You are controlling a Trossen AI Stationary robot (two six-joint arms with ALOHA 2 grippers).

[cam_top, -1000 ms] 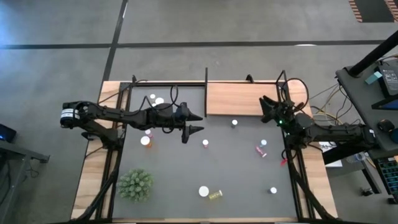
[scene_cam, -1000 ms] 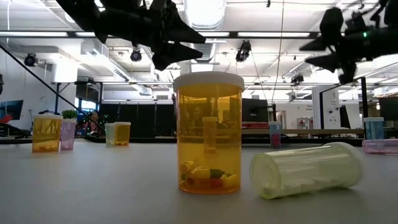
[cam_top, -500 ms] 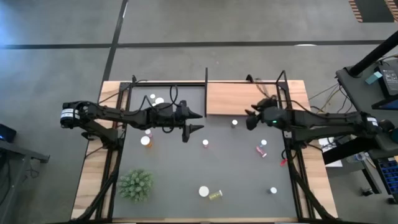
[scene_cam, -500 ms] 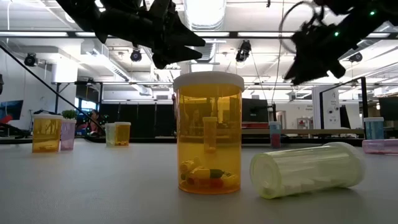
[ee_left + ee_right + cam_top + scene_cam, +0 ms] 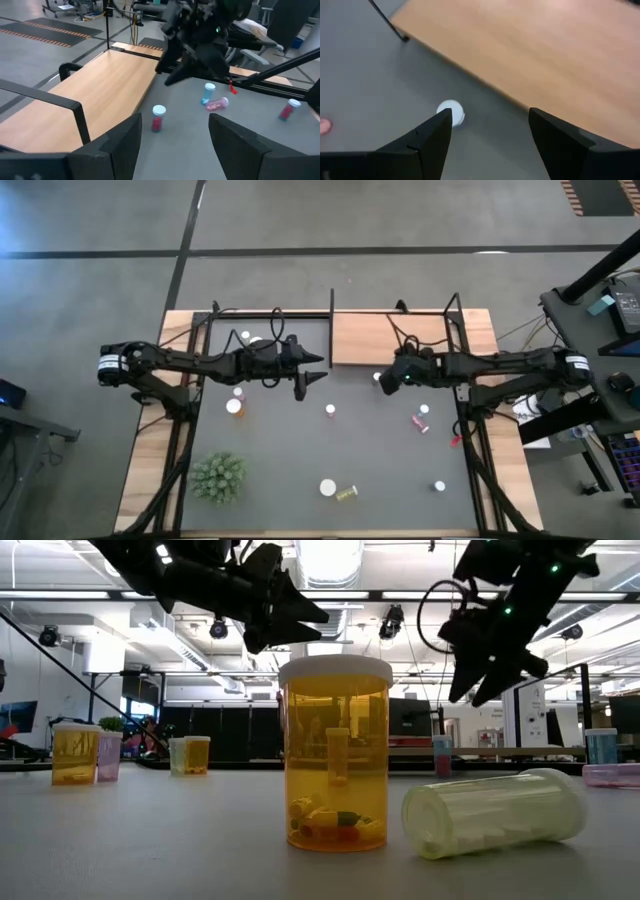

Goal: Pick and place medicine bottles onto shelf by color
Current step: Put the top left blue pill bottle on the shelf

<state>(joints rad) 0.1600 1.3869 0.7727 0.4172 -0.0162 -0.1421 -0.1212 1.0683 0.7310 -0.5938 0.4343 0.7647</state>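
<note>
Your right gripper (image 5: 384, 379) has swung in over the white-capped bottle (image 5: 377, 378) beside the shelf (image 5: 390, 340) (fingers spread, empty): pickup is imminent.

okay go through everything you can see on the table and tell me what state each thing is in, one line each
left gripper: open, empty, above the mat.
right gripper: open, empty, over the bottle by the shelf.
bottle by the shelf: upright, capped.
shelf: bare.
yellow-green bottle: on its side, capped.
orange bottle: upright, capped.
pink bottle: on its side.
</note>
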